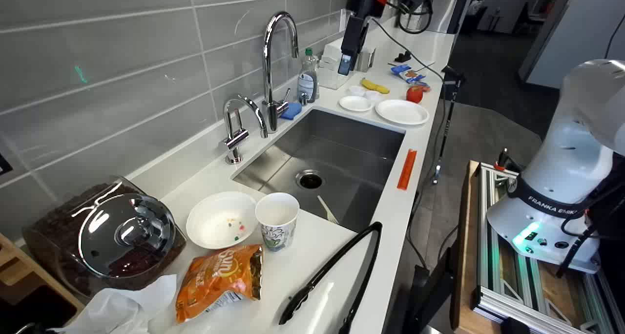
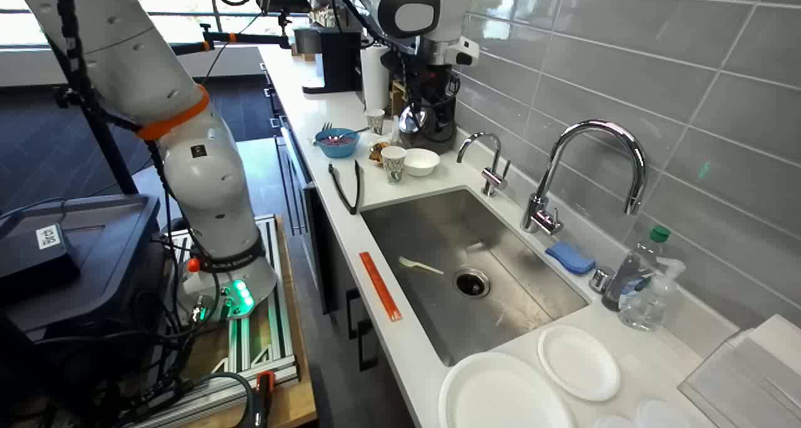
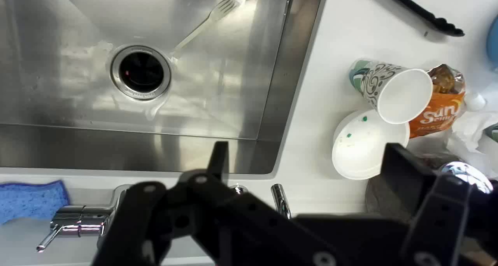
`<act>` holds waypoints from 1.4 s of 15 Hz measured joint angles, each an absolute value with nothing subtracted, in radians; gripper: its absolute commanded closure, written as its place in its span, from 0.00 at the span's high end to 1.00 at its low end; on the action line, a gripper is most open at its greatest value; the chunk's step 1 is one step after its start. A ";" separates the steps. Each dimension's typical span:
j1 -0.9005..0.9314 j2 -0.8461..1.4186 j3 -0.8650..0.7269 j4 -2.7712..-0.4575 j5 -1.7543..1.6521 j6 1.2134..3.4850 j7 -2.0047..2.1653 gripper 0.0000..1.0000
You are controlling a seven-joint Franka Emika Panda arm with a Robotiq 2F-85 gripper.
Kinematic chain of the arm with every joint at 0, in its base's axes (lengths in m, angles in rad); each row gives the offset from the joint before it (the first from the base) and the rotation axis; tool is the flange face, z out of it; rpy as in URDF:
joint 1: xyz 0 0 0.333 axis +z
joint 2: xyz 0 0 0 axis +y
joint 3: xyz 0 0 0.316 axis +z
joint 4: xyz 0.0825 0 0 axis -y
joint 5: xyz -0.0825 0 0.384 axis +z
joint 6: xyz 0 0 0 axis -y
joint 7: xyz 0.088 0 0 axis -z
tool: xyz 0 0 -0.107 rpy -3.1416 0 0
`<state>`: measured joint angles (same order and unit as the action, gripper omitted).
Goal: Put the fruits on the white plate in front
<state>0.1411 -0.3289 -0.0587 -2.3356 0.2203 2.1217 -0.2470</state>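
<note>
The banana (image 1: 375, 86) lies right of centre in the upper part of the frame in an exterior view, with the red fruit (image 1: 414, 94) to its right (an apple, I'd guess, though it shows too small to swear to). Both rest on the counter (image 1: 317, 236), neither one on the white plate (image 1: 402, 112), which sits just below them in that picture. The red fruit is close to the plate's upper rim; I cannot tell whether they touch.

I expect the red fruit to be firm, smooth and fairly heavy for its bulk, ready to roll if I nudge it, so I would straddle it and squeeze at its widest girth. The banana should be lighter and softer, easily bruised; a gentle hold across the middle of its curve suits it. The plate looks thin and light, so a hard drop might skid it.

My gripper (image 3: 306, 153) has its fingers (image 3: 221, 161) spread wide, with nothing between them. In the wrist view the left-hand one overlaps the sink (image 3: 97, 147) and the right-hand one the edge of the white bowl (image 3: 352, 161). I take that for line of sight only, since in an exterior view the bowl stands free of me. I see no contact anywhere.
</note>
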 measured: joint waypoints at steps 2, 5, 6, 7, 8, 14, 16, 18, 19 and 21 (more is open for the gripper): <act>0.141 -0.329 -0.059 -2.336 0.220 2.122 -0.247 1.00; 0.141 -0.329 -0.059 -2.336 0.220 2.122 -0.247 1.00; 0.141 -0.329 -0.059 -2.336 0.220 2.122 -0.247 1.00; 0.141 -0.329 -0.059 -2.336 0.220 2.122 -0.247 1.00; 0.141 -0.329 -0.059 -2.336 0.220 2.122 -0.247 1.00; 0.133 -0.329 -0.055 -2.335 0.219 2.122 -0.243 1.00; 0.097 -0.334 -0.057 -2.336 0.199 2.135 -0.215 1.00; 0.036 -0.352 -0.072 -2.338 0.163 2.160 -0.181 1.00; 0.004 -0.366 -0.084 -2.341 0.141 2.170 -0.170 1.00; -0.063 -0.400 -0.112 -2.352 0.091 2.187 -0.147 1.00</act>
<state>-0.0626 -0.4001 -0.1122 -2.3517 0.0912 2.1869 -0.1465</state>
